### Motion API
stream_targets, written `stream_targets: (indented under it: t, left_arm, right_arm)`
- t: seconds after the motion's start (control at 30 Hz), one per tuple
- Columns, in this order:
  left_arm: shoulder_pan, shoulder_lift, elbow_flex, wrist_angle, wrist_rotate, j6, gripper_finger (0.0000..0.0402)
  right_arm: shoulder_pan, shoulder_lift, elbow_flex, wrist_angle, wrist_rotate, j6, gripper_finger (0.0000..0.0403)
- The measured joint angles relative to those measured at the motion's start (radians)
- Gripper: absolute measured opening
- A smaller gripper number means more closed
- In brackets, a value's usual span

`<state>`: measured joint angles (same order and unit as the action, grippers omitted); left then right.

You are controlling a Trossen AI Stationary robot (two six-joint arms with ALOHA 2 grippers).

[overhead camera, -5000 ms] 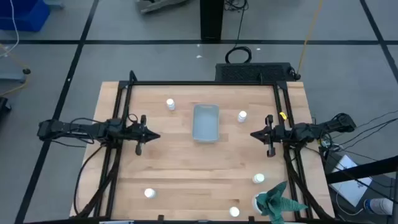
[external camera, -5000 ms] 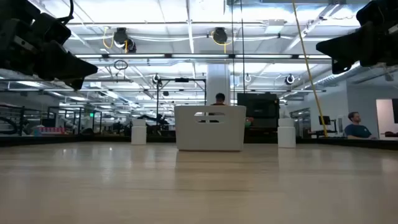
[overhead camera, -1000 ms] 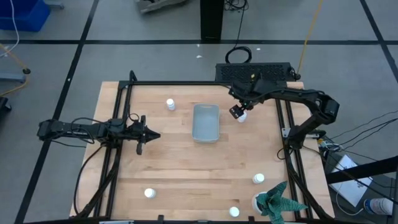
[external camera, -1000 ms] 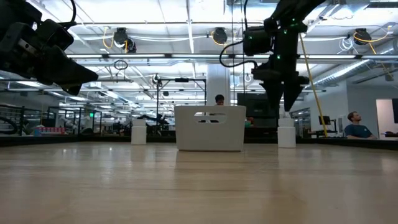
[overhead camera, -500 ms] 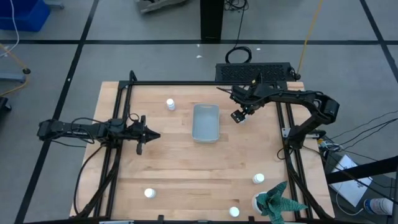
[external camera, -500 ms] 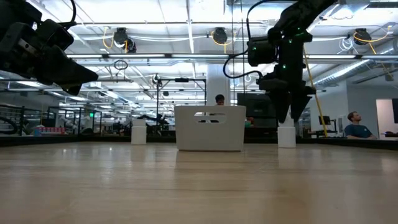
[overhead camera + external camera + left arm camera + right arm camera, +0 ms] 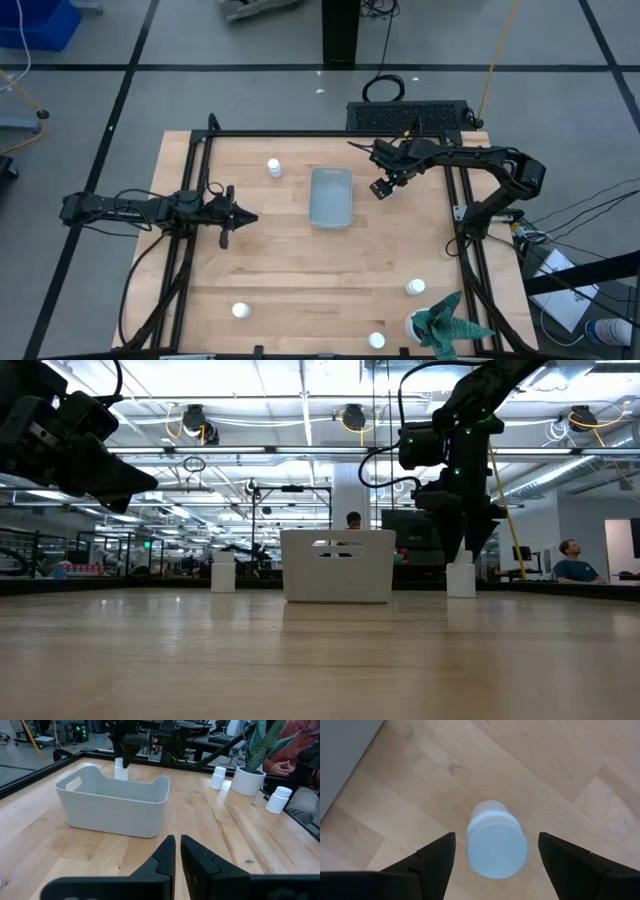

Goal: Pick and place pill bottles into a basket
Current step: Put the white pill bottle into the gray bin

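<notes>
A white pill bottle (image 7: pixel 496 845) stands upright on the wood, to the right of the pale grey-blue basket (image 7: pixel 331 197). My right gripper (image 7: pixel 496 837) hangs over it, pointing down. It is open, with one finger on each side of the cap and a gap at both. The low view shows its fingertips (image 7: pixel 462 552) just above the bottle (image 7: pixel 461 578). My left gripper (image 7: pixel 248 217) waits shut, left of the basket, above the table. Other pill bottles stand at the far left (image 7: pixel 274 167), near left (image 7: pixel 239 311) and near right (image 7: pixel 416 287).
A green spiky plant (image 7: pixel 442 325) in a white pot stands at the near right corner, with one more bottle (image 7: pixel 376 340) beside it. A black mesh pad (image 7: pixel 410 116) lies past the far edge. Black rails (image 7: pixel 183 250) run along both table sides. A person's hand (image 7: pixel 285 767) shows beyond the table.
My right gripper has come down over the bottle to the right of the basket. In the low view its fingertips have moved down from the upper right to just over the bottle's cap. The bottle has stayed where it was.
</notes>
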<state>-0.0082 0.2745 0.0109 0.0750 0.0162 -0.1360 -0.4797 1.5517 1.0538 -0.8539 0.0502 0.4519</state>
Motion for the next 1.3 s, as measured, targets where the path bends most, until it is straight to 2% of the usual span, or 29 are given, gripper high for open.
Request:
stream_targets:
  t: [0.8, 1.03, 1.3]
  left_arm:
    - [0.000, 0.000, 0.000, 0.000, 0.000, -0.002, 0.0031]
    - [0.000, 0.000, 0.000, 0.000, 0.000, -0.002, 0.0031]
    - [0.000, 0.000, 0.000, 0.001, 0.000, -0.004, 0.0031]
  right_arm:
    - [0.000, -0.007, 0.000, -0.003, 0.000, -0.024, 0.0155]
    - [0.000, -0.047, 0.001, 0.010, -0.003, -0.030, 0.0168]
    - [0.002, -0.196, 0.017, 0.052, -0.058, -0.038, 0.0155]
